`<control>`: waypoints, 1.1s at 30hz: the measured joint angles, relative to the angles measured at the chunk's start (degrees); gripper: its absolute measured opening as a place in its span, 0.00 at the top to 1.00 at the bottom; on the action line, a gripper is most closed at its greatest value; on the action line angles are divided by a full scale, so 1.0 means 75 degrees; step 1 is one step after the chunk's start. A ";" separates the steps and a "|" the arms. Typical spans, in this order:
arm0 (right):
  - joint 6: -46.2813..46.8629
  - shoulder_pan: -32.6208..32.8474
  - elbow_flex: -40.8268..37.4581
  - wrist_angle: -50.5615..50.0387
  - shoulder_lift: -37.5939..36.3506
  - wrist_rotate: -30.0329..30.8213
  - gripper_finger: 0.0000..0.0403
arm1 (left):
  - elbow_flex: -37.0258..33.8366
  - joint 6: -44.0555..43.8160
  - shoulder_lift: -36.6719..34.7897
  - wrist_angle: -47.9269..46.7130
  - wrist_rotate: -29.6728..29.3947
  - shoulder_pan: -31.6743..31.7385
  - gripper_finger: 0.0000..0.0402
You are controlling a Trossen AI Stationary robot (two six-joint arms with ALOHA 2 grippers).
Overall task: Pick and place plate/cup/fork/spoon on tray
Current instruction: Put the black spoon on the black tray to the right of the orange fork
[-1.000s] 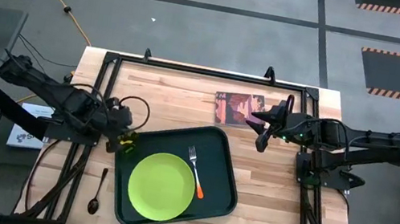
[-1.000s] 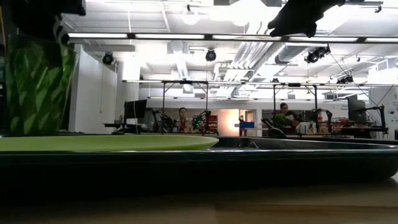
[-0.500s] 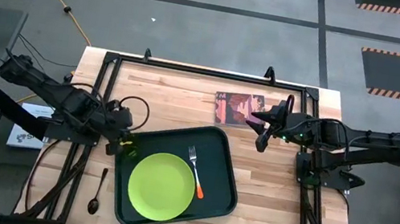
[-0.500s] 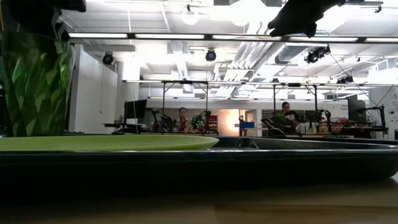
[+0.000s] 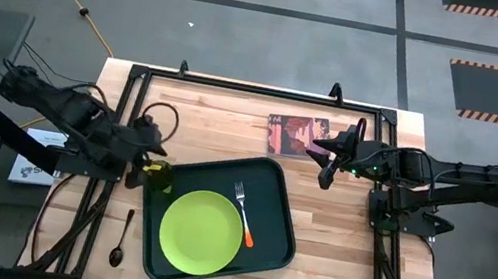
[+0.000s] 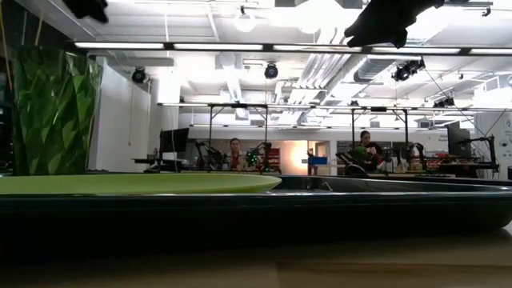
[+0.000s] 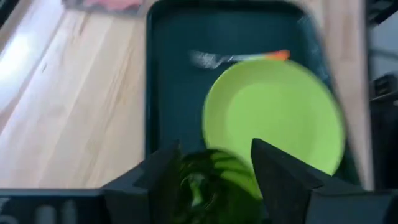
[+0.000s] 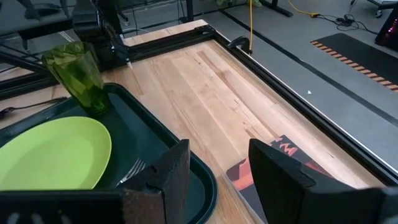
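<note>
The dark-green cup [image 5: 159, 175] stands upright on its base in the far-left corner of the dark-green tray [image 5: 277, 193], next to the lime-green plate [image 5: 201, 235]. The orange-handled fork [image 5: 244, 215] lies on the tray to the right of the plate. On the wood left of the tray lies the spoon [image 5: 121, 238]. My left gripper [image 7: 214, 152] is open just left of and above the cup [image 7: 208, 183], one finger on either side of it, apart from it. My right gripper [image 5: 326, 173] hangs open over the table's far right, with nothing between its fingers.
A small reddish book [image 5: 295, 135] lies at the far edge, close to my right gripper. A black frame [image 5: 237, 87] runs around the table. Bare wood lies between the tray and the far edge and to the tray's right.
My left gripper has opened and let go of the cup, then risen and drawn back a little toward the table's left edge. The cup stays upright on the tray's far-left corner.
</note>
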 joint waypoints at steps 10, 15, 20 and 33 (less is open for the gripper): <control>0.0014 -0.0001 0.0000 0.0000 0.0000 -0.0010 0.61 | 0.0192 -0.0542 0.0119 0.0538 0.1424 -0.0937 0.46; 0.0023 0.0000 0.0000 0.0000 0.0000 -0.0082 0.61 | 0.0193 -0.0710 0.0215 0.0538 0.1129 -0.1434 0.47; 0.0000 0.0000 0.0000 -0.0001 0.0000 -0.0163 0.61 | 0.0106 -0.0986 0.0252 0.0634 0.0941 -0.1756 0.47; -0.0320 0.0000 0.0000 -0.0003 0.0000 -0.0159 0.61 | -0.1750 -0.4056 0.0205 0.2200 0.0965 -0.3809 0.47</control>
